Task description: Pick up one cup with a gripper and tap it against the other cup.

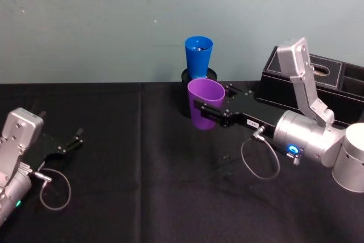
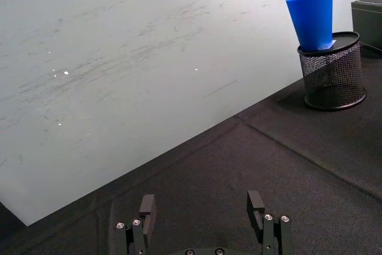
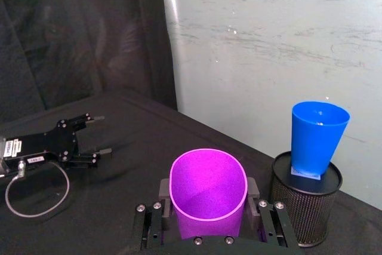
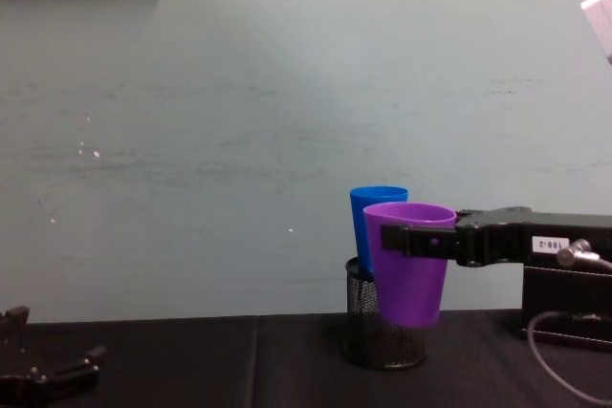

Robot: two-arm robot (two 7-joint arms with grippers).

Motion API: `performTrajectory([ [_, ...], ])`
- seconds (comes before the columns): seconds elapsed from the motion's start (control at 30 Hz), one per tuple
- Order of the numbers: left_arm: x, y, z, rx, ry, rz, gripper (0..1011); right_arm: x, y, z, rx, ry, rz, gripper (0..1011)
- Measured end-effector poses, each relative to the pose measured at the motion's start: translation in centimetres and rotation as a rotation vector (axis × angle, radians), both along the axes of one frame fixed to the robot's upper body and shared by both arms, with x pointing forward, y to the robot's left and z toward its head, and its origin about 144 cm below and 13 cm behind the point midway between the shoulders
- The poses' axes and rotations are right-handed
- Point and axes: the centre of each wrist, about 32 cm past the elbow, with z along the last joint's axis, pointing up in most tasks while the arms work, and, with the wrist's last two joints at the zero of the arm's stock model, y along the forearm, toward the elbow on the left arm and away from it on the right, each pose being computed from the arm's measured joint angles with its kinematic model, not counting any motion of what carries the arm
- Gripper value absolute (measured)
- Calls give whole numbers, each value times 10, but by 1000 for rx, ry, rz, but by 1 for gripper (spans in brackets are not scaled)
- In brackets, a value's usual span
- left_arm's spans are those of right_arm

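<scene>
beside the blue cup (image 1: 198,55), right pincer (image 1: 206,112) grips purple cup (image 1: 206,94) upright.

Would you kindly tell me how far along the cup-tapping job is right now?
Done: the right end effector is shut on the purple cup, which is held clear of the table. In hand: the purple cup hangs beside the blue cup, which stands on the upturned mesh pen holder; the right wrist view shows a gap between them. Left: the tap itself. The left end effector sits open, idle.
</scene>
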Motion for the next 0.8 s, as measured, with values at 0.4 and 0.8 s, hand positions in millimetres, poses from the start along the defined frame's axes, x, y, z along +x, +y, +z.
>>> performTrajectory([
  [0.4, 0, 0, 0, 0, 0, 0, 1000, -6, -2, -6, 8, -3, -2, 715],
  [0.8, 0, 0, 0, 0, 0, 0, 1000, -6, -2, -5, 9, -4, -4, 715],
])
